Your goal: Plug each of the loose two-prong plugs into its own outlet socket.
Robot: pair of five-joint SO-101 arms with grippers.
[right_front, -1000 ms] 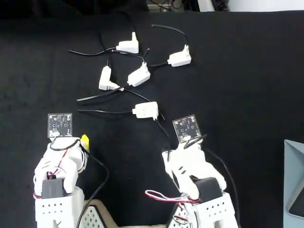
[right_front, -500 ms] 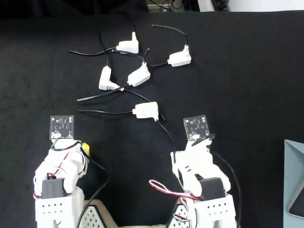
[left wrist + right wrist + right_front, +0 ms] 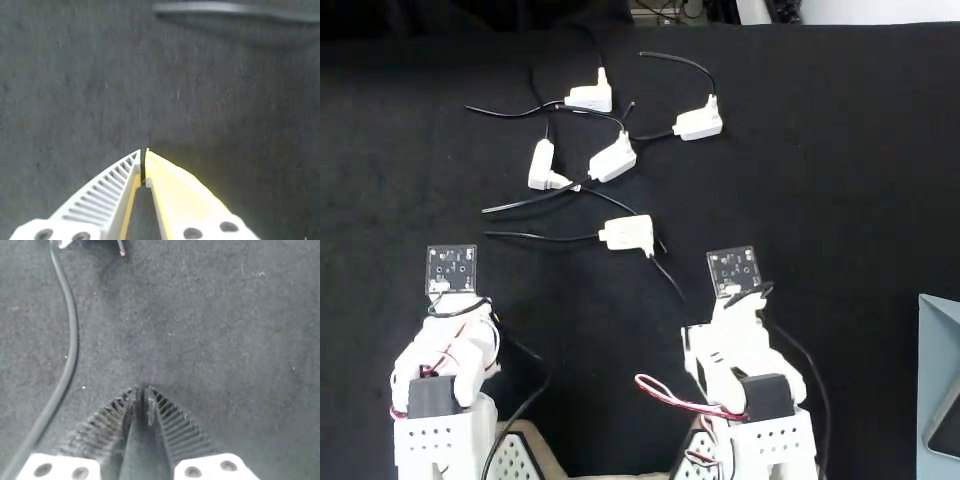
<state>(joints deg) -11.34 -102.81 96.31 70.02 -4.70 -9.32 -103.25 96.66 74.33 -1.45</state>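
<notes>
White two-prong plugs (image 3: 628, 233) lie ahead of the clenched, empty left hand (image 3: 144, 156) and right hand (image 3: 143, 392); crossed black cords (image 3: 540, 237) may snag.

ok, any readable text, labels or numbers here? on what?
No text can be read.
White plugs: no legible print on them.
Dark square boards on the arms: pale specks, too small to read as characters.
Black cloth: unmarked.
</notes>
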